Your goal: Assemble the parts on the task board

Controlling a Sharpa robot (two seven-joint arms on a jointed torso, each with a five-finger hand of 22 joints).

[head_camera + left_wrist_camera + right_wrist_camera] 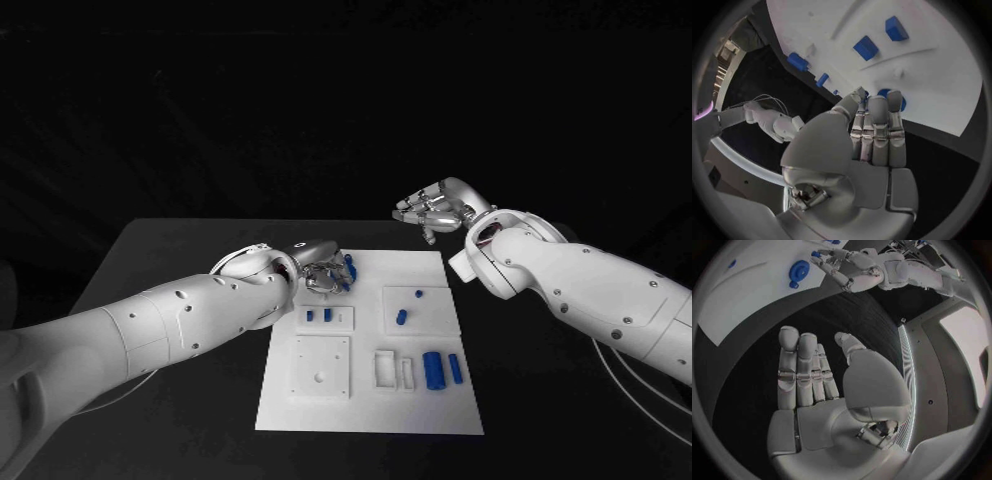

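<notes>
One white task board (433, 262), about nine blue parts (434, 371), left hand (326, 272) grip unclear, right hand (433, 212) empty, fingers apart

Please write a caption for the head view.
Left hand reaches over the task board; right hand hovers open beyond it.

Task board (433, 400) mid-table (173, 250), parts (434, 371) on it, left hand (326, 270) over its far-left corner, right hand (433, 210) beyond its far edge
</notes>
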